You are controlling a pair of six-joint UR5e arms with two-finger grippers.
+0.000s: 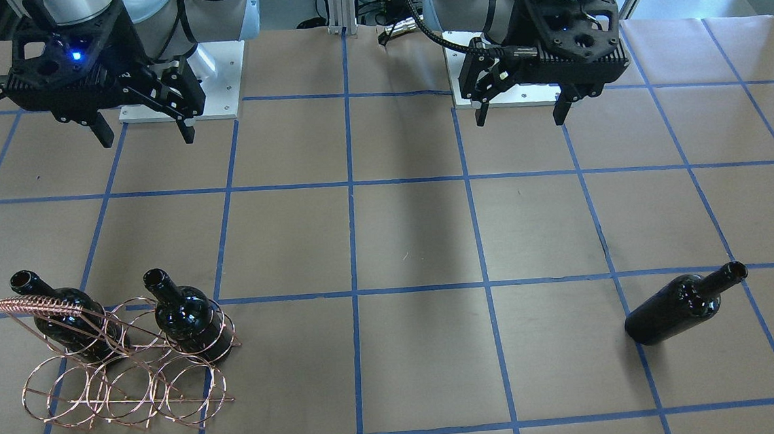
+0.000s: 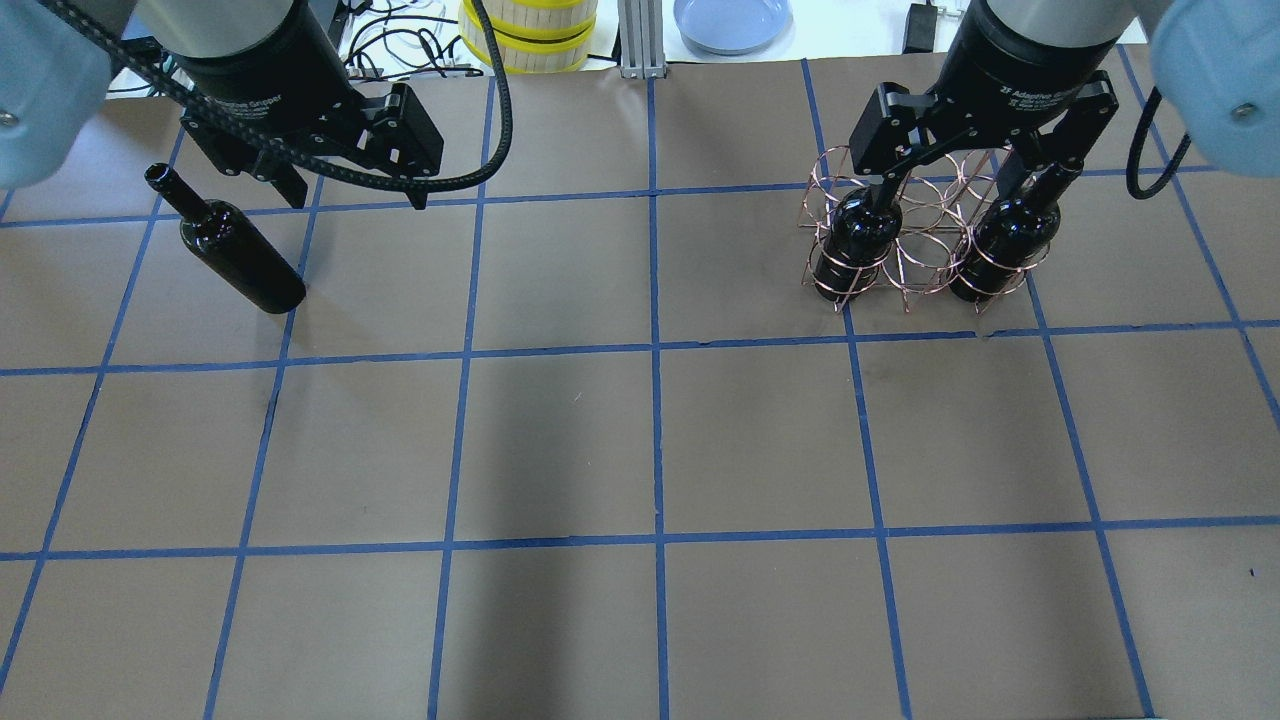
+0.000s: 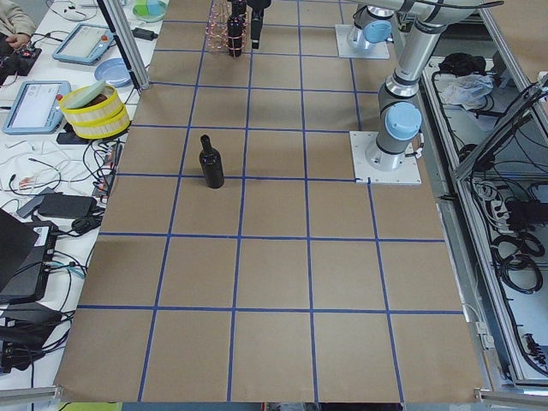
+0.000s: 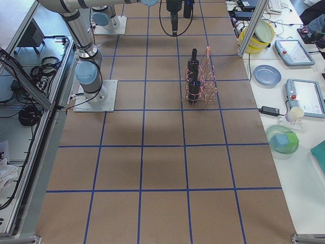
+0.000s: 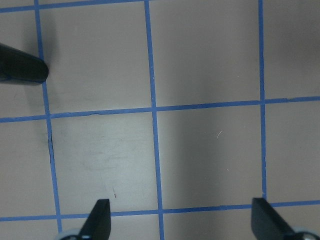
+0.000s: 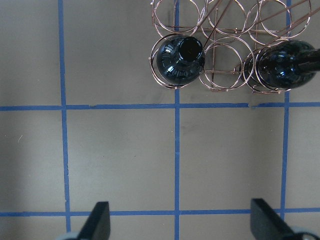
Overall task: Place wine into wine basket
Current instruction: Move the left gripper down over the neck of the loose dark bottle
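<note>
A loose wine bottle, glossy near-black with an open mouth, stands upright on the table's left side; it also shows in the front view and the left side view. My left gripper hangs open and empty above the table, just right of this bottle. The copper wire wine basket stands at the right with two look-alike bottles upright in its outer rings; the ring between them holds nothing. My right gripper is open and empty above bare table, on my side of the basket.
A yellow-rimmed stack and a blue plate sit beyond the table's far edge. The arms' white base plates are on the robot's side. Blue tape lines grid the brown table.
</note>
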